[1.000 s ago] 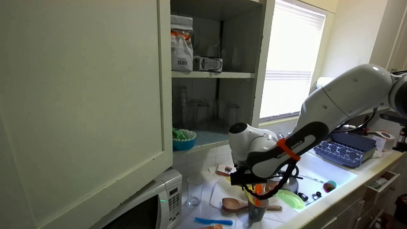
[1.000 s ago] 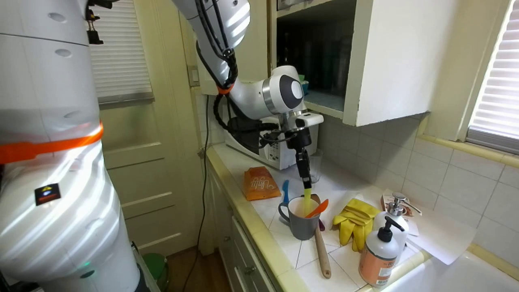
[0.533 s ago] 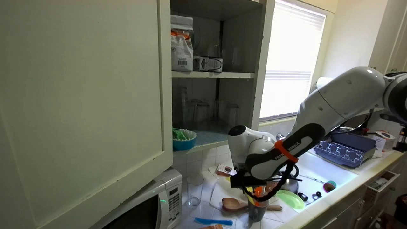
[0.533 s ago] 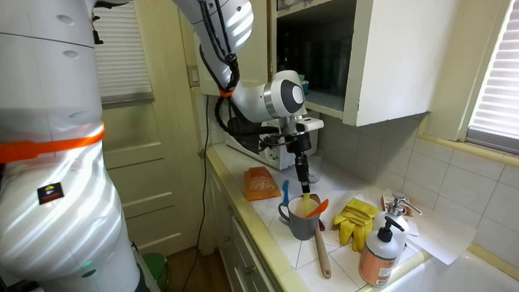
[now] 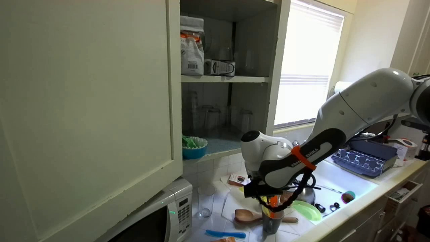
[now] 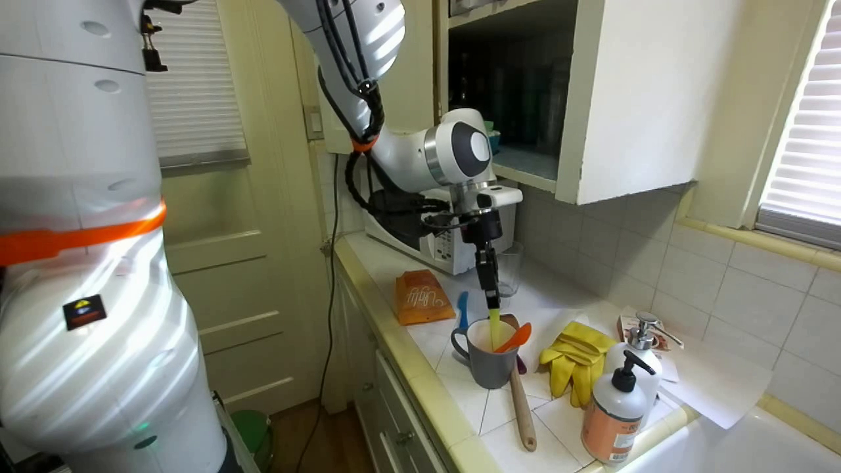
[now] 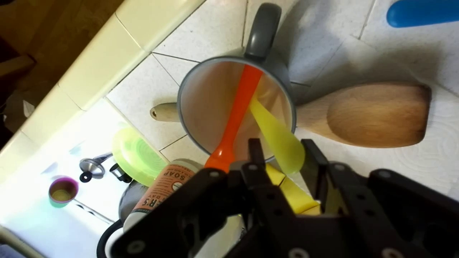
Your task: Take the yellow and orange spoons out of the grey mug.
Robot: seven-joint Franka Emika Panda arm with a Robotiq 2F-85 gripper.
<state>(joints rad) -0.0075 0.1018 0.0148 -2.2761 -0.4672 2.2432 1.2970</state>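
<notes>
The grey mug stands upright on the tiled counter; it also shows in an exterior view and the wrist view. The orange spoon and the yellow spoon lean inside it, broad ends up above the rim. Both also show in an exterior view, orange and yellow. My gripper is open above the mug, pointing down. The yellow spoon's broad end is between the fingers, close to one finger with a gap to the other. The orange spoon is outside the fingers.
A wooden spoon lies beside the mug, its handle passing by it. A blue utensil, yellow gloves, soap bottles, an orange packet and a clear glass are nearby. The microwave stands behind.
My gripper dipped slightly, then rose a little and shifted slightly left in an exterior view. The yellow spoon's top appears to shift slightly left there too. The mug and orange spoon have not moved.
</notes>
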